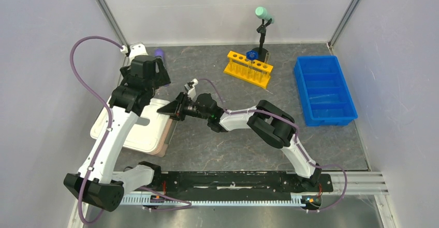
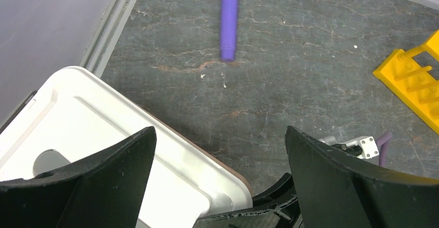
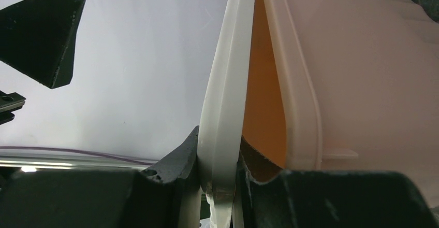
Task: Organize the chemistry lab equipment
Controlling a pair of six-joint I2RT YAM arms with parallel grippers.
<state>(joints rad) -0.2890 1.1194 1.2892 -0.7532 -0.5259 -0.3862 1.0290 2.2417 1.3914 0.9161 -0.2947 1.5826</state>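
A grey marbled counter (image 1: 217, 145) is lying between pale walls. A blue bin (image 1: 341, 118) is sitting at its right and a white box (image 1: 135, 129) at its left. The right gripper (image 3: 220, 176) is clamping the edge of the box's lid (image 3: 225, 109). The left gripper (image 2: 220, 150) is hovering over the box's corner with its jaws spread wide. A blue-capped tube (image 1: 252, 55) is standing in the yellow rack (image 1: 247, 68) at the back.

Thin clear tubes (image 1: 255, 67) stand upright in a yellow rack (image 1: 235, 68) near the table's far edge (about mid-width). A blue-capped tube (image 1: 252, 55) stands upright at the rack's far side.
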